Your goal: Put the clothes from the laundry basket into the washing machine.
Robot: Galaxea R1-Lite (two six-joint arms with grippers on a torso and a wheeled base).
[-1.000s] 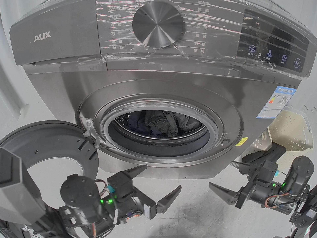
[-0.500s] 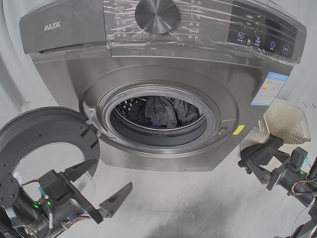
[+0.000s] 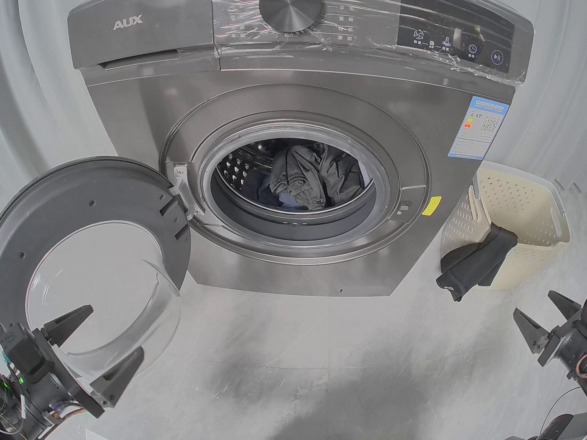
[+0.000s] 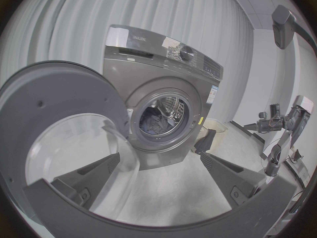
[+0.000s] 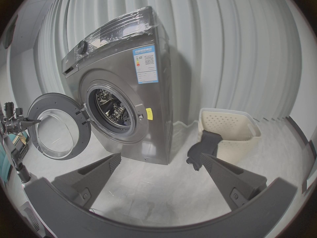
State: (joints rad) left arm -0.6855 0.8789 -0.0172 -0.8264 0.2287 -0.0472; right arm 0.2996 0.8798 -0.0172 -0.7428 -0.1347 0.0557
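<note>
Head view gives us one washing machine with its round door swung open to our left. In the drum we count at least two pieces of clothing: a crumpled grey garment lying on something dark blue. One cream laundry basket stands on the floor just beside the machine's right side, and one black garment hangs over its front rim, its end down near the floor. Our two grippers hold nothing. The left gripper sits low before the door's glass, fingers spread apart. The right gripper sits near the basket, apart from the black garment, fingers likewise spread.
</note>
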